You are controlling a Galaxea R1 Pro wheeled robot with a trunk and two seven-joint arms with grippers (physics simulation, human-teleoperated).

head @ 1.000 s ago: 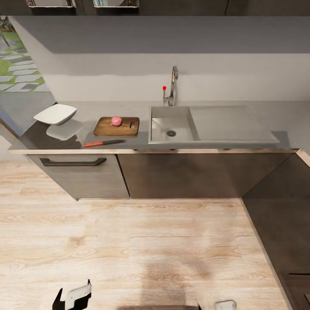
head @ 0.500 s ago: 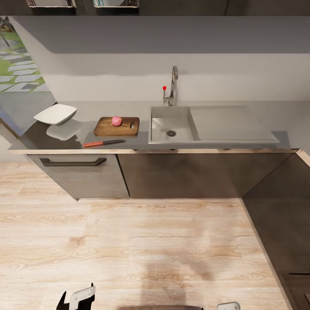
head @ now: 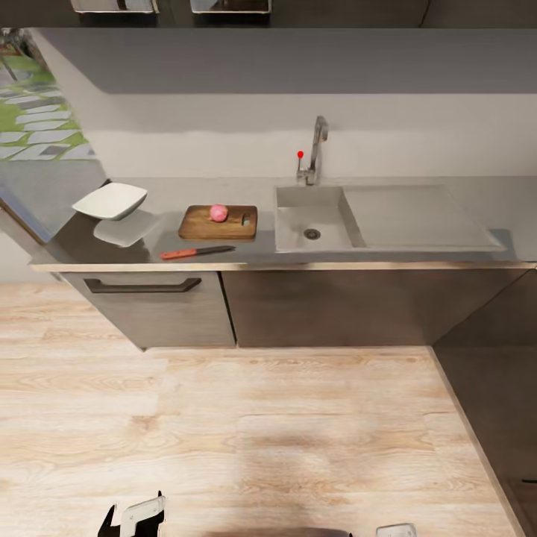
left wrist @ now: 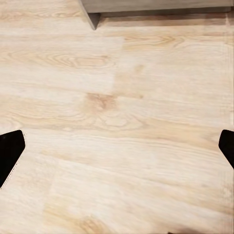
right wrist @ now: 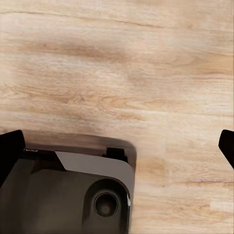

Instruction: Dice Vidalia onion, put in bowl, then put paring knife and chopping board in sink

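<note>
**Onion on the board, sink empty**

We see the rectangular steel sink (head: 313, 218) empty. Left of it, a round pink onion (head: 218, 212) sits on the brown wooden chopping board (head: 218, 223); beyond, the white squarish bowl (head: 110, 201) holds nothing. Both our grippers gape wide.

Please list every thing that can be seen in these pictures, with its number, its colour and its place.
countertop: one, grey, over dark brown cabinets
sink: one, steel, set in the countertop, drainboard to its right
tap: one, steel with red knob, behind the sink
chopping board: one, brown wood, on the countertop left of the sink
onion: one, pink, on the chopping board
paring knife: one, red handle, dark blade, in front of the board
bowl: one, white, at the countertop's left end
floor: light wood
left gripper: black, jaws open, over the floor
right gripper: black, jaws open, over the floor
</note>
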